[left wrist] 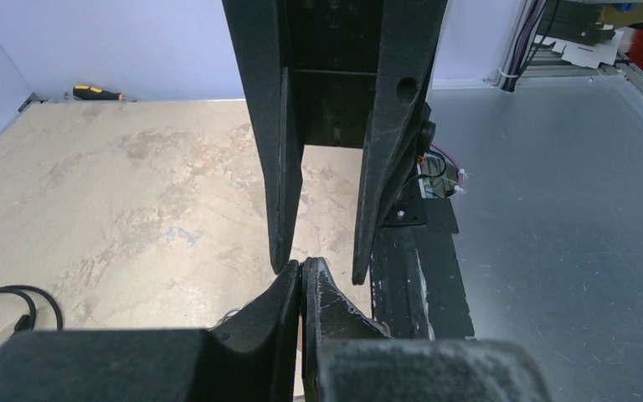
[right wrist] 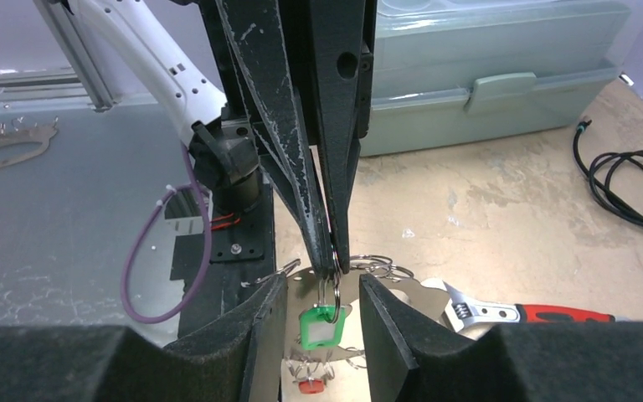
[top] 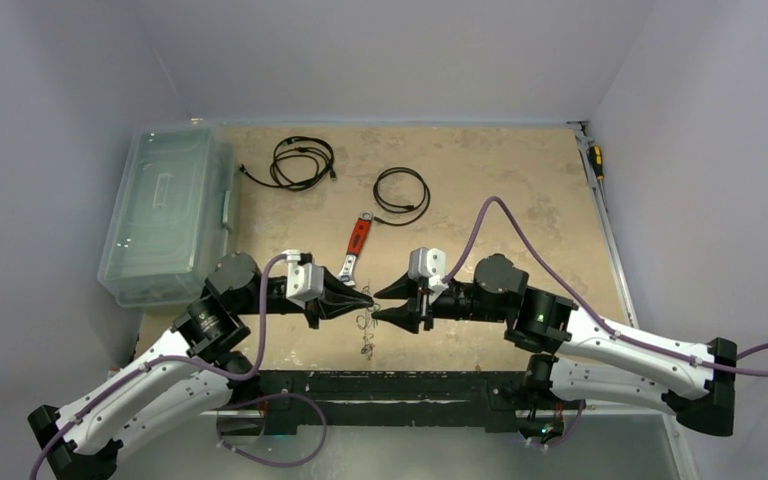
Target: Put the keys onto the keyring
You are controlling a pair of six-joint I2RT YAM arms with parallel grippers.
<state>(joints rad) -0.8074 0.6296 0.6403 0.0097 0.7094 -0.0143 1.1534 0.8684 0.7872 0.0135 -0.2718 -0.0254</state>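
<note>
My left gripper [top: 368,300] is shut; in the right wrist view its fingers [right wrist: 335,209] come down from above and pinch a small silver ring. The green-headed key [right wrist: 324,324] hangs from that ring, above the table. My right gripper [right wrist: 322,314] is open, one pad on each side of the green key, apart from it. Below lies the red-headed key [right wrist: 306,386] with thin wire bits. Silvery wire loops of the keyring [right wrist: 377,266] lie on the table just in front. In the left wrist view my shut left gripper [left wrist: 302,276] faces the right arm's open fingers [left wrist: 278,184].
A red-handled wrench [top: 357,245] lies just behind the grippers, also seen in the right wrist view [right wrist: 511,313]. Two black coiled cables [top: 302,162] [top: 402,192] lie further back. A clear plastic box [top: 165,215] stands at the left. A screwdriver [top: 594,160] lies at the far right edge.
</note>
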